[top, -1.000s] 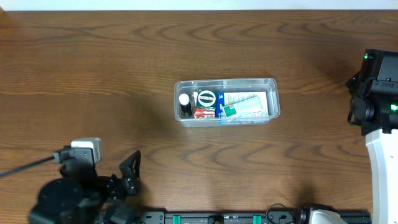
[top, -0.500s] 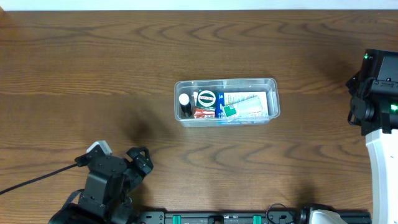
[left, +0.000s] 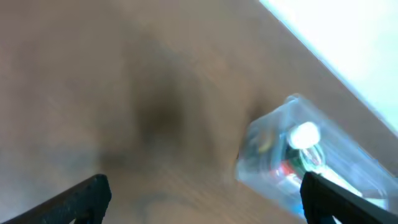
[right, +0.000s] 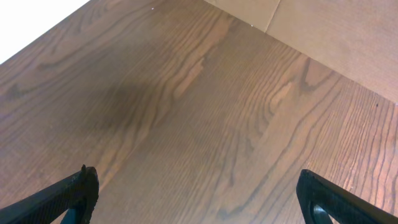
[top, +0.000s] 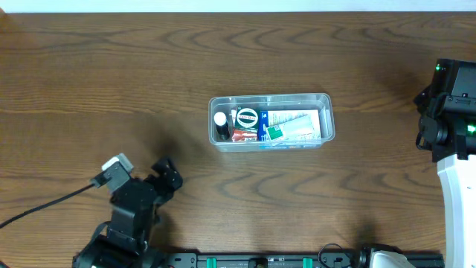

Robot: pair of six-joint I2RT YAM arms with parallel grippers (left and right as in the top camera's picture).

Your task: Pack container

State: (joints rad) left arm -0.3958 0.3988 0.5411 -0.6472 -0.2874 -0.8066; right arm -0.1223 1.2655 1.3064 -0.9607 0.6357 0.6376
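Clear container near the middle of the counter, things inside it.
From above I make out packets and a white-capped bottle in it. The left pincer, at its 8 o'clock, is spread and empty. Its own view is blurred, with the tub cut off at 4 o'clock. The right pincer is also spread, over bare wood. From overhead I cannot pick out its tips.
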